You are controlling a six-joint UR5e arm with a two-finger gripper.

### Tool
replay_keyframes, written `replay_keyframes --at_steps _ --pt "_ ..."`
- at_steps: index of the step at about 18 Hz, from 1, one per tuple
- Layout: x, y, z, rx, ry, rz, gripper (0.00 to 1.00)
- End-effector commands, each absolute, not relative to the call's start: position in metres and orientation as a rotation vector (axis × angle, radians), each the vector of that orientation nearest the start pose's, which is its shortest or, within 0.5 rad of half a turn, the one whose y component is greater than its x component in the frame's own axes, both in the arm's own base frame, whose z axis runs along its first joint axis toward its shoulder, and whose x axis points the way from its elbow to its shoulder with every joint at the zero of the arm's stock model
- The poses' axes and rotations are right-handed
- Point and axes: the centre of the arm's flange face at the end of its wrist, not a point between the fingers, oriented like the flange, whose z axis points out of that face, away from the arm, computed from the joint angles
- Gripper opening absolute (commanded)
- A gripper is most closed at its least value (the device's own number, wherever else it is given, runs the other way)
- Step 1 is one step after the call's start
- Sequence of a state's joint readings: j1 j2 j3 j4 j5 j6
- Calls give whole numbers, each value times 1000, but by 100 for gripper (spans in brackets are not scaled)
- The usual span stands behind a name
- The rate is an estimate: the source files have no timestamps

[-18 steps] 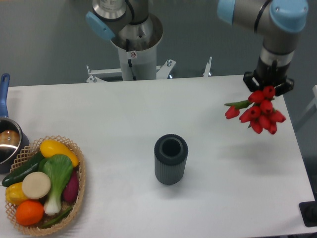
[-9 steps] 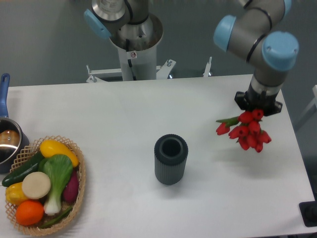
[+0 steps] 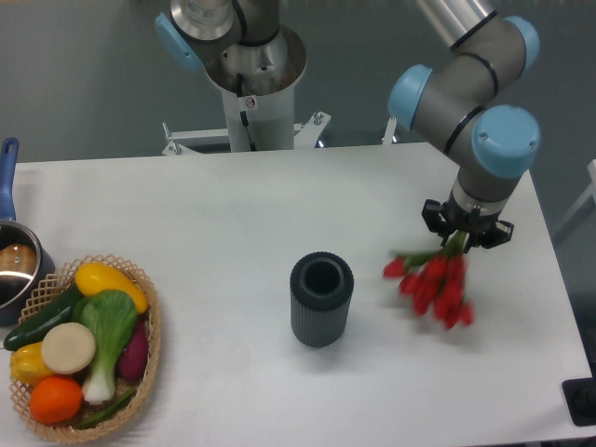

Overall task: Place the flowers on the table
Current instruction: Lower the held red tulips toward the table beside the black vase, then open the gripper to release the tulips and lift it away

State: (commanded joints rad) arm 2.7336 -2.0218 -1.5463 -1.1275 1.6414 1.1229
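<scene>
Bunch of red tulip flowers on green stems (image 3: 433, 284) hangs directly below black two-finger gripper (image 3: 463, 240), stem ends pinched between fingers, buds blurred, low over right part of white matte rectangular table (image 3: 223, 214); contact with surface cannot be told. Long axis runs from gripper down and toward lower left, buds away from gripper. One bud and green leaf stick out to left. Dark grey ribbed cylindrical vase (image 3: 321, 298) upright, left of flowers, apart. Woven wicker basket of vegetables (image 3: 149, 345) at far left; metal pot with blue handle (image 3: 11, 251) beside it.
</scene>
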Motion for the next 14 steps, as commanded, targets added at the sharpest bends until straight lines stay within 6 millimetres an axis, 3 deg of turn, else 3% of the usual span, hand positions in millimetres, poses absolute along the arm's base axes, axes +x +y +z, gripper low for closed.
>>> replay_keyframes --at_steps 1,5,10,14 --pt "-538 371 285 -3199 -60 70 100" --pt "-540 368 297 -3176 -69 139 100" --pt "-558 341 335 -3105 -50 326 100" --pt "-584 292 346 -3095 77 338 100"
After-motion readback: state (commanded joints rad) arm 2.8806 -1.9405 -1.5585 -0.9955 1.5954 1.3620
